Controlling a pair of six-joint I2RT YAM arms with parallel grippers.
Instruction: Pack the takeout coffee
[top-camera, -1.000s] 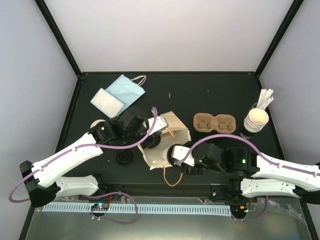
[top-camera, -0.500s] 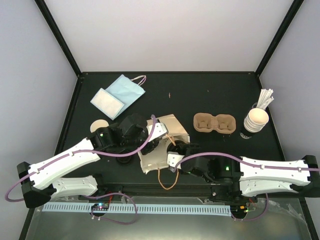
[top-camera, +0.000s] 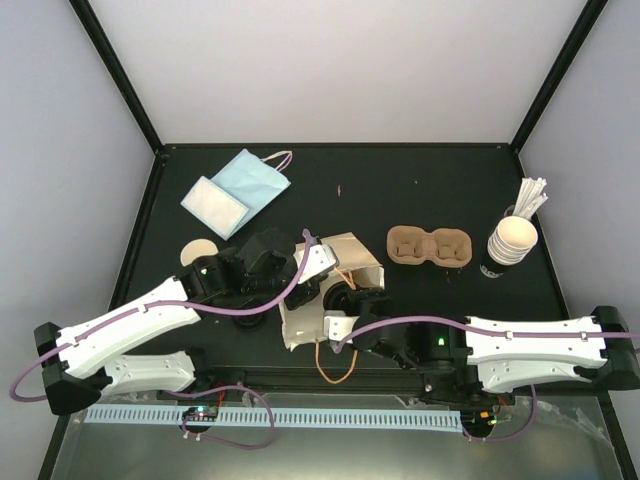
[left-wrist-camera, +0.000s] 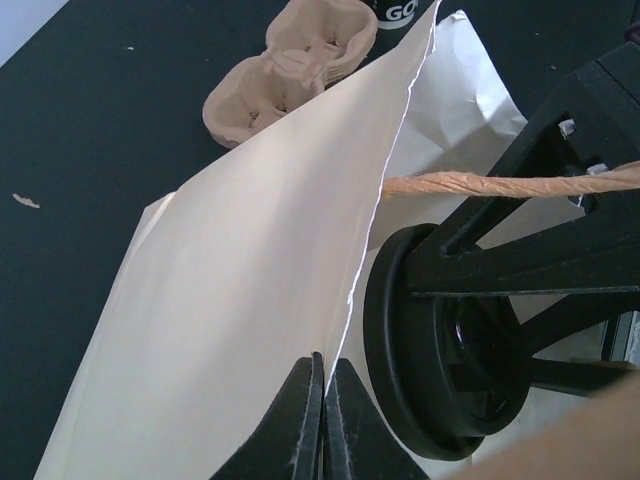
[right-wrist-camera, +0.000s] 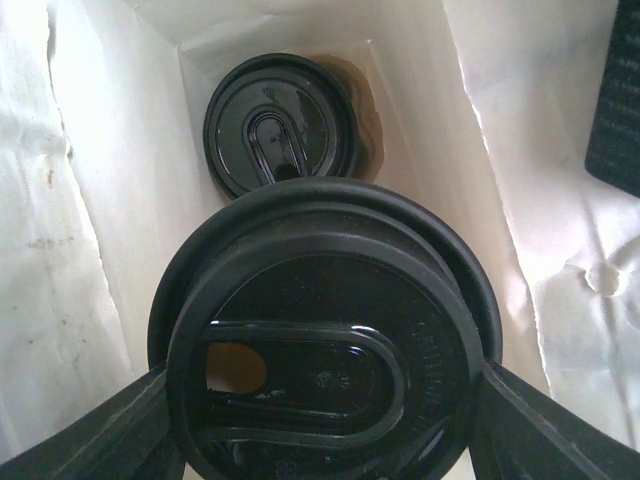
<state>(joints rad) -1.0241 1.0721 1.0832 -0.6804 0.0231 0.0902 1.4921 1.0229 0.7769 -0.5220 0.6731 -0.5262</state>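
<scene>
The takeout coffee (top-camera: 197, 251) sits inside the paper bag at the middle of the table. The left end effector (left-wrist-camera: 322, 395) pinches the edge of the paper bag (left-wrist-camera: 240, 300). Inside the bag, the right end effector (right-wrist-camera: 325, 420) grips a black lid (right-wrist-camera: 320, 320).

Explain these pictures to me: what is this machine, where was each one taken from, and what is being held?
Two white robot arms sit at the near edge of a black table. One picture looks down from above; the other two come from cameras on each wrist. The left end effector pinches the edge of a white paper bag. The right end effector grips a black-lidded cup inside that bag; a second lidded cup sits deeper in. On the table: a lone cream cup, a brown pulp carrier, stacked cups with sticks, and flat blue and white packets.
</scene>
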